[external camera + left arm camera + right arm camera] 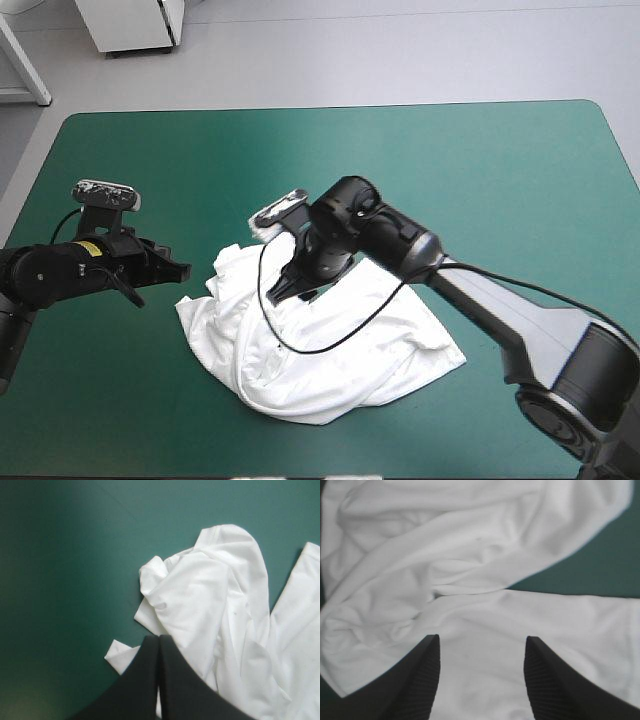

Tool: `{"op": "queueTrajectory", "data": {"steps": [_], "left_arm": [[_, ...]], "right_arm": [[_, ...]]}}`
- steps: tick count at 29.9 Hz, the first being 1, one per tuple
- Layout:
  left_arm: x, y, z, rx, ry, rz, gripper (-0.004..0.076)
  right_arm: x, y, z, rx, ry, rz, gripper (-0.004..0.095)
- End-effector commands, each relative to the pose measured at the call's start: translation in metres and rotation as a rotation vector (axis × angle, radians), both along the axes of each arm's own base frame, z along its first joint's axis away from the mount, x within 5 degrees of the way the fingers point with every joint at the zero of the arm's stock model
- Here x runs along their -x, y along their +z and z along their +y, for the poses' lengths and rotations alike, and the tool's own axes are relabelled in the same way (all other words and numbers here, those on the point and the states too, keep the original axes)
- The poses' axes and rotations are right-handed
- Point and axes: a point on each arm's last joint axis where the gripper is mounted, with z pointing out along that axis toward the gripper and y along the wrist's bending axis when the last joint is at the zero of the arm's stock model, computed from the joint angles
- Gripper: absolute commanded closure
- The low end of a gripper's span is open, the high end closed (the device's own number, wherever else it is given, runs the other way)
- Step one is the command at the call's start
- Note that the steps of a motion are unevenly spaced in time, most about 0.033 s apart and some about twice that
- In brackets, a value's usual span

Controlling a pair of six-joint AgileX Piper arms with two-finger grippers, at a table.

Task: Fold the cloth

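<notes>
We see the left gripper (172, 268), fingers pressed together, just beside the crumpled white T-shirt (340, 360) (a heap near the middle of the teal-green table (480, 160)), while the right gripper (288, 290) hovers over it, fingers apart.

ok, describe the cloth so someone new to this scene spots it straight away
Start at the teal-green table. Near its middle, toward the near edge, lies the T-shirt, under the right gripper and just beside the left gripper. It is the only white thing lying on the cover: a crumpled heap, neither spread flat nor folded.
</notes>
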Motion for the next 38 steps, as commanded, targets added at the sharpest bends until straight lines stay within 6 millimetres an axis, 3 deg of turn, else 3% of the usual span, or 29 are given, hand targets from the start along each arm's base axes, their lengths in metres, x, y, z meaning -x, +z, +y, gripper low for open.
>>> {"op": "queueTrajectory", "data": {"steps": [1, 10, 15, 18, 21, 32, 38], "left_arm": [[0.003, 0.015, 0.0, 0.016, 0.005, -0.062, 0.0746], [0.012, 0.013, 0.007, -0.105, -0.013, 0.047, 0.0721], [0.014, 0.02, 0.007, -0.111, -0.021, 0.053, 0.0538], [0.014, 0.015, 0.007, -0.121, -0.034, 0.122, 0.0367], [0.008, 0.007, 0.007, -0.125, -0.036, 0.188, 0.0274], [-0.052, -0.038, 0.004, -0.138, -0.012, 0.297, 0.0302], [-0.063, -0.082, 0.004, -0.14, 0.005, 0.393, 0.0304]], "right_arm": [[0.004, 0.04, -0.047, -0.042, -0.075, -0.068, 0.0414], [0.041, 0.043, -0.136, -0.019, -0.261, -0.068, 0.0418], [0.063, 0.056, -0.166, -0.043, -0.345, -0.132, 0.0425], [0.07, 0.062, -0.173, -0.073, -0.38, -0.143, 0.0445], [0.073, 0.064, -0.175, -0.083, -0.386, -0.148, 0.0445], [0.065, 0.065, -0.189, -0.048, -0.429, -0.183, 0.0445], [0.059, 0.065, -0.198, -0.035, -0.455, -0.19, 0.0457]]}}
